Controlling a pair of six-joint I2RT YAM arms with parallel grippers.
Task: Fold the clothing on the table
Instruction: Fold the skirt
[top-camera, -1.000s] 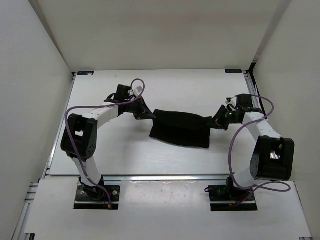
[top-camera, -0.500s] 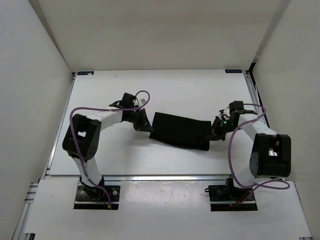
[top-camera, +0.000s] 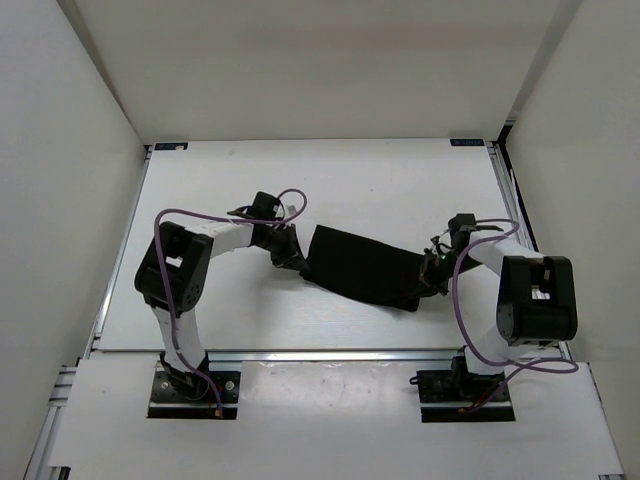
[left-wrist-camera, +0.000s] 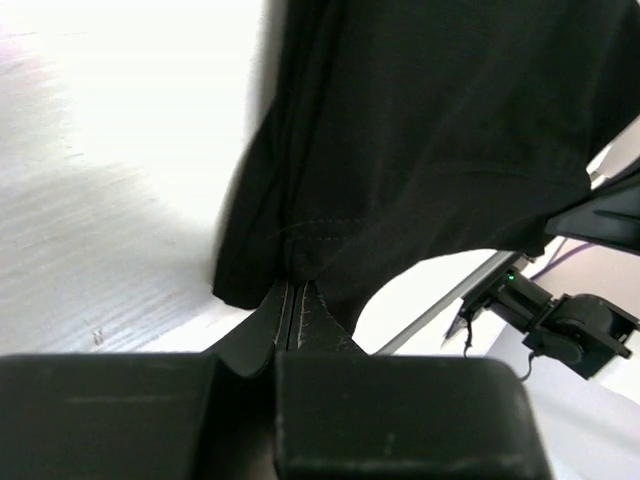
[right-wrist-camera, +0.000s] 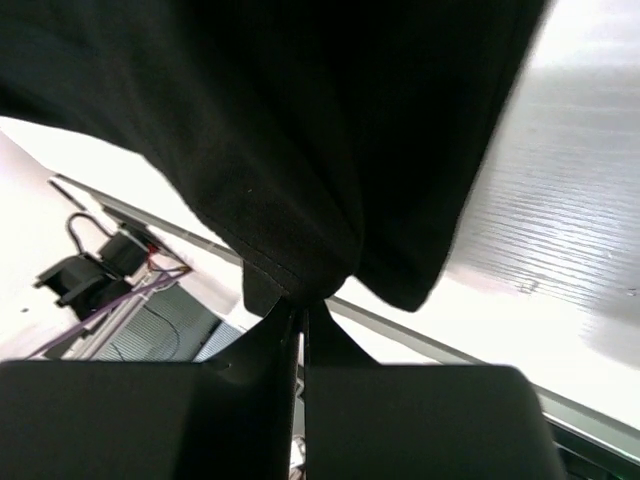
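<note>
Clothing (top-camera: 362, 268) is pinched by left gripper (left-wrist-camera: 292, 300) and right gripper (right-wrist-camera: 301, 312), resolved only in wrist views; overhead, its full span is seen.

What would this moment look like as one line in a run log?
left gripper: shut on clothing | right gripper: shut on clothing | clothing: held stretched between both over table

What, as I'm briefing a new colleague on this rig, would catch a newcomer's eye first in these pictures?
The thin, floppy piece of plain black clothing stands out most, stretched as a dark band across the middle of the flat, matte white table. The left gripper pinches its left end and the right gripper its right end, both shut on the fabric. In each wrist view the cloth bunches where the closed fingers meet.
</note>
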